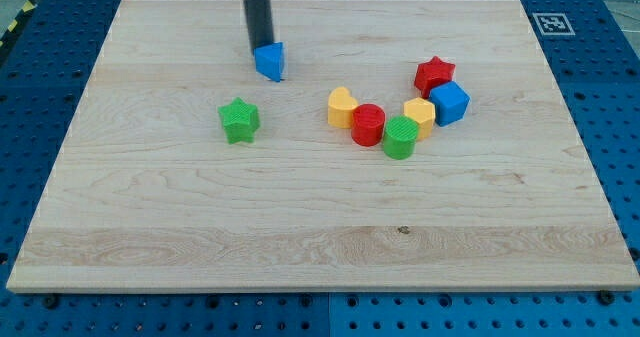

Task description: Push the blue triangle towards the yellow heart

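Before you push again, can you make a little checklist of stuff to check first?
1. My tip sits at the blue triangle: ok, right at its upper-left edge.
2. My tip is on the side away from the yellow heart: ok.
3. Open board between triangle and heart: ok, bare wood there.
4. Green star out of the way: ok, it lies below-left of the path.
5. Red cylinder beside the heart: not ok, it looks to touch the heart, so a hard push may shove both.

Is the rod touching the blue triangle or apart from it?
Touching: my tip sits against the blue triangle on its upper-left side.
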